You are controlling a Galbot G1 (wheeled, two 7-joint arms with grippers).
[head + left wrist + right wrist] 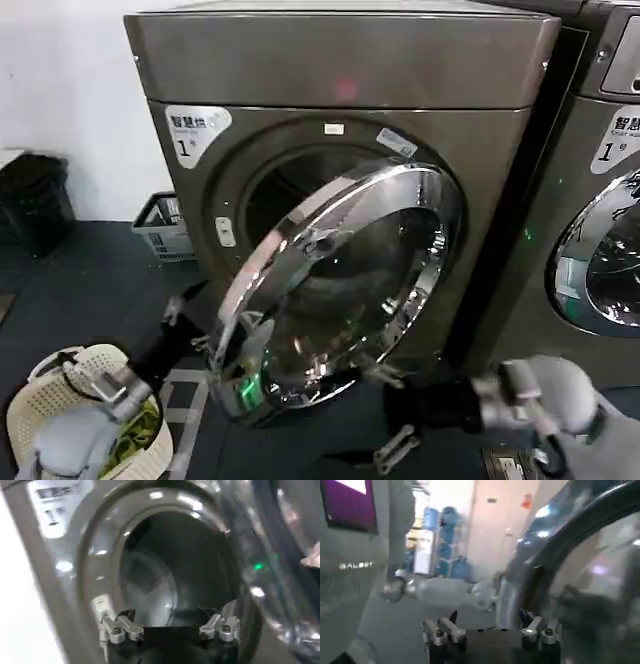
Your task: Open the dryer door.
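The dryer door [350, 290], a chrome-rimmed porthole with dark glass, stands swung partly out from the grey dryer [340, 60], and the drum opening [285, 190] shows behind it. My left gripper [188, 325] is open at the door's lower free edge, beside the rim. In the left wrist view that gripper [167, 622] faces the dark drum [175, 565], with nothing between its fingers and the door [285, 555] off to one side. My right gripper [388, 415] is open just below the door's bottom rim. In the right wrist view it [490, 622] sits by the door's edge [580, 575].
A second grey machine [600, 250] with a similar chrome door stands at the right. A white laundry basket [30, 420] sits at the lower left, and a grey crate [160, 225] and a black bin [35, 200] stand by the wall. Tape marks [185, 410] lie on the dark floor.
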